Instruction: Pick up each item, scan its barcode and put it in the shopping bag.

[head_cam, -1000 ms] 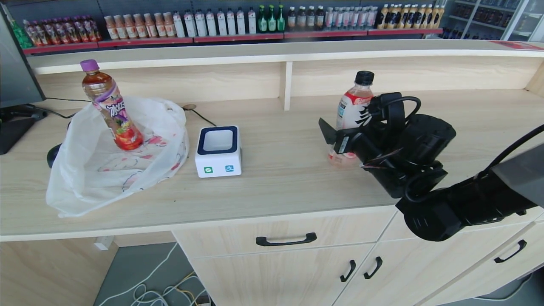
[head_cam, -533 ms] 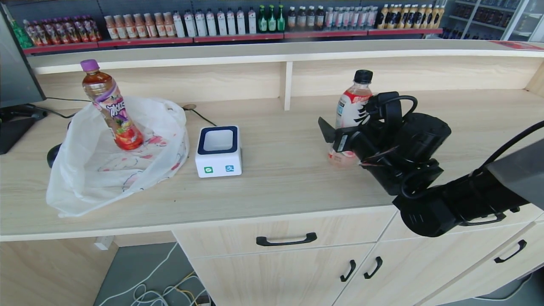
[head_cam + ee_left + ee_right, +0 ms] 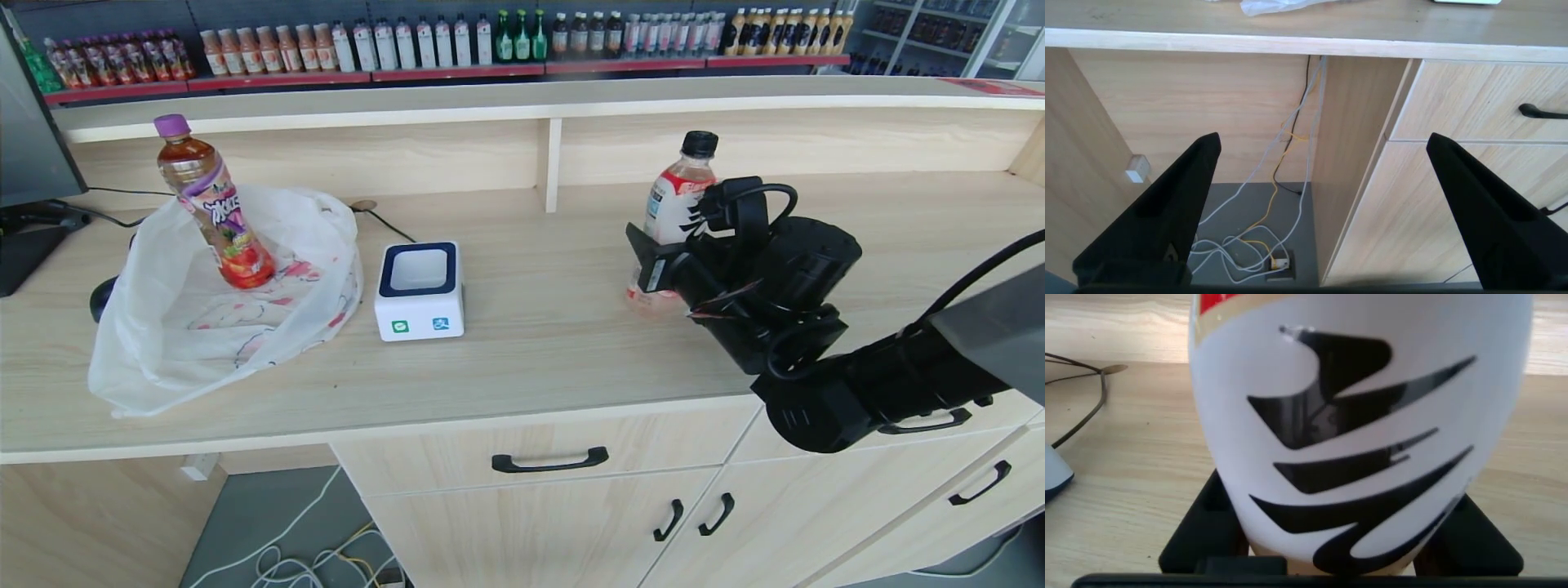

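- Fingers (image 3: 643, 260) of the right gripper (image 3: 671, 241) are seen clamped on the lower body of the pink bottle (image 3: 673, 196), one on the near side and one behind it; in the right wrist view the label is pressed close between both pads.
- The pink bottle is held upright at the right part of the counter (image 3: 539, 359), well apart from the scanner (image 3: 420, 290). Its base still rests on the wood.
- The left gripper (image 3: 1323, 143) is hung below the counter edge, its fingers (image 3: 1167, 220) spread wide with nothing between them, facing the cabinet front (image 3: 1470, 114) and loose cables (image 3: 1290, 163).
- The shopping bag (image 3: 188, 343) lies open at the left, just beside the scanner, with a tea bottle (image 3: 214, 208) leaning inside it.
- The step in hand is judged to be the lift before scanning.
- A straight upward lift is advised, so that the base is not dragged and the bottle is not tipped in the grasp.
- The barcode's place on the label cannot be made out, so the bottle should be turned slowly over the scanner window until it faces down.
- A low grasp on a tall bottle may let it swing; a gentle carry is called for.
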{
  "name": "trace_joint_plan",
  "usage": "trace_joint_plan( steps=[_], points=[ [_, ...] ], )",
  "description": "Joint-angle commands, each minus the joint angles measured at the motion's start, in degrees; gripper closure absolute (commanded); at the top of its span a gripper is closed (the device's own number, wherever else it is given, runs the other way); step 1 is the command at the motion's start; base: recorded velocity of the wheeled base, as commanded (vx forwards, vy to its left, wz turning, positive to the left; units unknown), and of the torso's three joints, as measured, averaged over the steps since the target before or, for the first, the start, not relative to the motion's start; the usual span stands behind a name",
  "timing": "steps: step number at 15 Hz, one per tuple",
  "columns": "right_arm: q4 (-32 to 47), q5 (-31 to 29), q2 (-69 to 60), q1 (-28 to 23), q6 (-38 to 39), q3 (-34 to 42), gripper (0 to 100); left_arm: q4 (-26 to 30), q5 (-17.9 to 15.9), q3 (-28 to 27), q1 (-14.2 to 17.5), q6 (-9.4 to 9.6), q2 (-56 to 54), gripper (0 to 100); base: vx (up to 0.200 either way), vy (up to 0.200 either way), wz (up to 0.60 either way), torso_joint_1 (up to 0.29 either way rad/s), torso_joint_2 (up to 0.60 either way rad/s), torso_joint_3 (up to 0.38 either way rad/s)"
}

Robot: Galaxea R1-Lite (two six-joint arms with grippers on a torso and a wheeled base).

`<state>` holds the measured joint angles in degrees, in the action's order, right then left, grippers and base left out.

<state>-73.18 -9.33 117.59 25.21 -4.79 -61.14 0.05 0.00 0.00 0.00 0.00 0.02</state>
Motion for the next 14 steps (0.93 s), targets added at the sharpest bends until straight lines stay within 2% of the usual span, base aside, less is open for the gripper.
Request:
trace_joint_plan(
  steps=[1, 14],
  points=[
    [-0.3, 0.0, -0.2, 0.0, 0.0, -0.9, 100, 0.0, 0.0, 0.0, 0.0, 0.0, 0.0, 0, 0.0, 0.0, 0.0, 0.0, 0.0, 0.0],
    [-0.6, -0.3, -3.5, 0.1, -0.9, -1.0, 100, 0.0, 0.0, 0.0, 0.0, 0.0, 0.1, 0, 0.0, 0.0, 0.0, 0.0, 0.0, 0.0]
  ],
)
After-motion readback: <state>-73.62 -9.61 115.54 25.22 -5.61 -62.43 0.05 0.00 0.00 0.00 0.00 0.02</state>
